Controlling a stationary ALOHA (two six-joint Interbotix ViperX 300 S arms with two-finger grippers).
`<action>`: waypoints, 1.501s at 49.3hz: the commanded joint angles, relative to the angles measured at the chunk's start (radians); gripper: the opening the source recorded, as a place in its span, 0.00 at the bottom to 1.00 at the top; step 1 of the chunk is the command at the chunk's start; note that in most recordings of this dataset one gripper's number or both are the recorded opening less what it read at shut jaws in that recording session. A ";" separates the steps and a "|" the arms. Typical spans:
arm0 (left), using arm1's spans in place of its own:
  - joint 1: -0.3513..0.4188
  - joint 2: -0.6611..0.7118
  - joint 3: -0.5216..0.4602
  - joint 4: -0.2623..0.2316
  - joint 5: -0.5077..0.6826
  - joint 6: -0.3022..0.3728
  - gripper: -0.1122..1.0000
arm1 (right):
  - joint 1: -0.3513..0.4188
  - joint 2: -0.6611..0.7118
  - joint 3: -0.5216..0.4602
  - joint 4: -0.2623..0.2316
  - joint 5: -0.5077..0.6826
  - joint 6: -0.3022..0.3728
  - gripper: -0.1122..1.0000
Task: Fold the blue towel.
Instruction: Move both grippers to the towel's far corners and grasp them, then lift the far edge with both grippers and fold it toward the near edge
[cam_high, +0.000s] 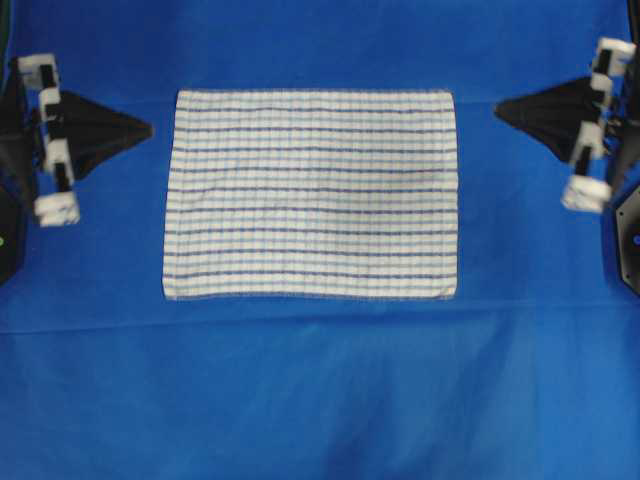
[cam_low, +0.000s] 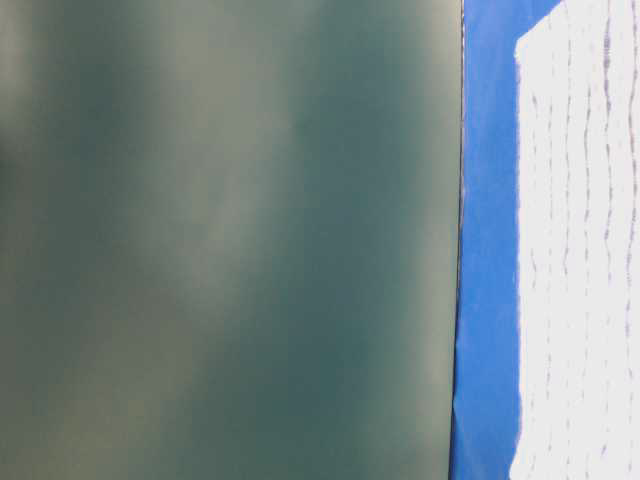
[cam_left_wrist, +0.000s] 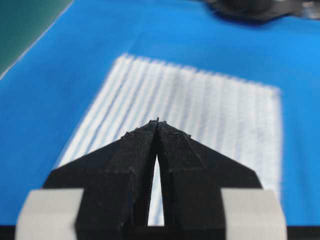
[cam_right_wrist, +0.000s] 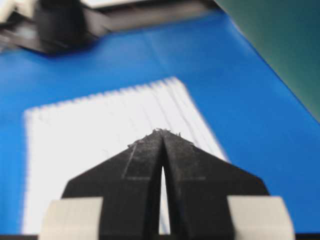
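The blue towel (cam_high: 312, 195), white with thin blue stripes, lies flat and spread out in the middle of the blue tablecloth (cam_high: 320, 390). My left gripper (cam_high: 148, 129) hovers just off the towel's left edge near its top corner, tips together and holding nothing. My right gripper (cam_high: 499, 109) sits off the towel's right edge near the top corner, also shut and empty. In the left wrist view the shut tips (cam_left_wrist: 157, 121) point over the towel (cam_left_wrist: 210, 110). The right wrist view shows the same: shut tips (cam_right_wrist: 163, 132) above the towel (cam_right_wrist: 100, 130).
A dark green wall (cam_low: 230, 240) fills most of the table-level view, with the towel (cam_low: 580, 260) beside it. Green surface borders the tablecloth in both wrist views (cam_left_wrist: 25, 25) (cam_right_wrist: 280, 45). The opposite arm shows at the far end of each wrist view.
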 joint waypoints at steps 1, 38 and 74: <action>0.051 0.069 -0.003 -0.002 -0.044 -0.009 0.16 | -0.037 0.067 -0.014 0.003 -0.006 0.003 0.11; 0.331 0.675 -0.081 0.006 -0.241 0.067 0.83 | -0.241 0.713 -0.181 -0.028 -0.020 -0.014 0.60; 0.367 0.805 -0.138 0.006 -0.181 0.104 0.12 | -0.262 0.807 -0.193 -0.028 -0.072 -0.014 0.10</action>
